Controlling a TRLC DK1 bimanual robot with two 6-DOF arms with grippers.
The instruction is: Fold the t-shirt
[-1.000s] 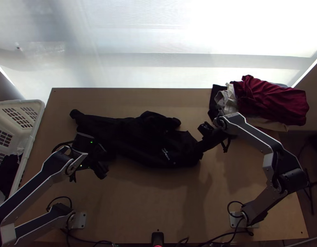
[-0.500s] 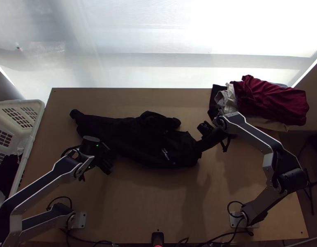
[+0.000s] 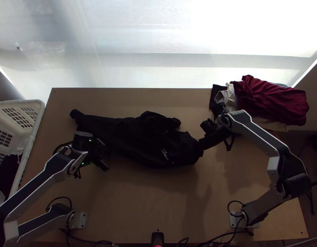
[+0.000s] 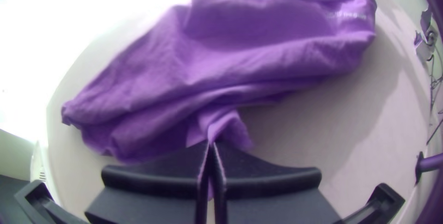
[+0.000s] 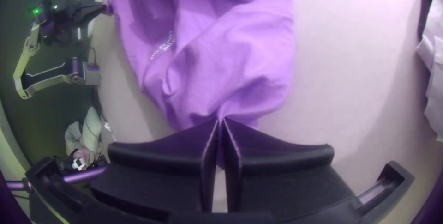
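Worktop (image 3: 142, 201): carries the t-shirt (image 3: 135, 133) across its middle, bunched lengthwise; I judge it needs spreading first.
Right tool (image 5: 220, 119): clamped on the cloth's end; I'd anchor there.
Left tool (image 4: 211, 144): grasping a near-side fold; I'd pull low, slowly, away from the right, easing off if it slips.
Print (image 3: 165, 154): my guide for straightness.

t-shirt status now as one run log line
t-shirt: bunched on table, not folded | left gripper: jaws shut on its near side | right gripper: jaws shut on its right end
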